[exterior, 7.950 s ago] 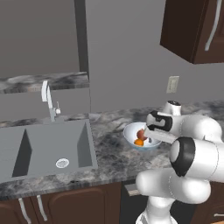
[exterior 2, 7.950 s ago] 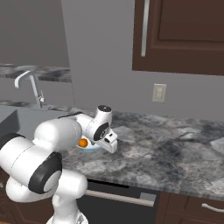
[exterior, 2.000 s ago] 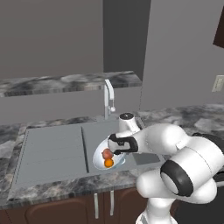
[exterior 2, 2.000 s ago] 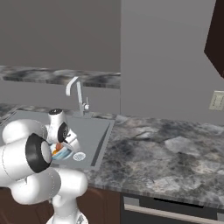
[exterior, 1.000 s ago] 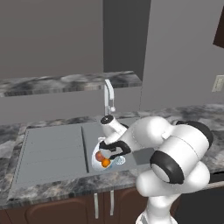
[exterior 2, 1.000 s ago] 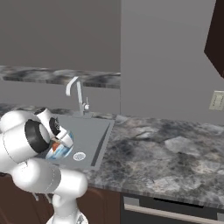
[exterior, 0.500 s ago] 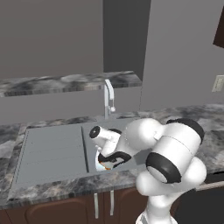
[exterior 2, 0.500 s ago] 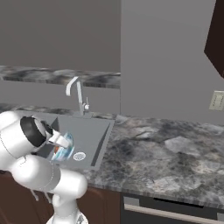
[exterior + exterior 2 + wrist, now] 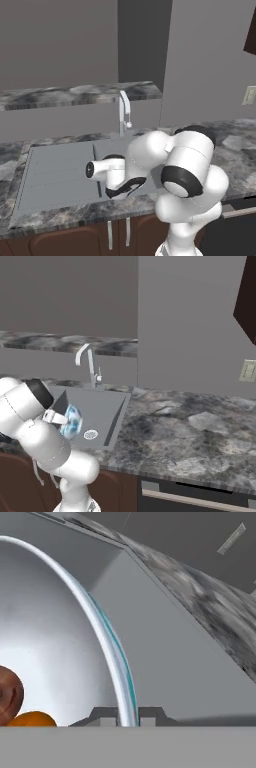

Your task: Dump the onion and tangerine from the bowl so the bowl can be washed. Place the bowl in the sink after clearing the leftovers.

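Gripper [image 9: 127,718] pinching bowl [image 9: 60,642] rim; no writing visible.

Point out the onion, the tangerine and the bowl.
onion [image 9: 9,696], hand view, its visible right side.
tangerine [image 9: 31,719], hand view, its top.
bowl [image 9: 45,637], hand view, its inner wall.

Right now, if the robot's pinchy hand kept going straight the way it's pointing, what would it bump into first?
Probably the sink's grey inner wall. The gripper is pinched on the bowl's rim, pointing into the basin, and in the hand view that wall lies straight ahead. How far away it is can't be told.
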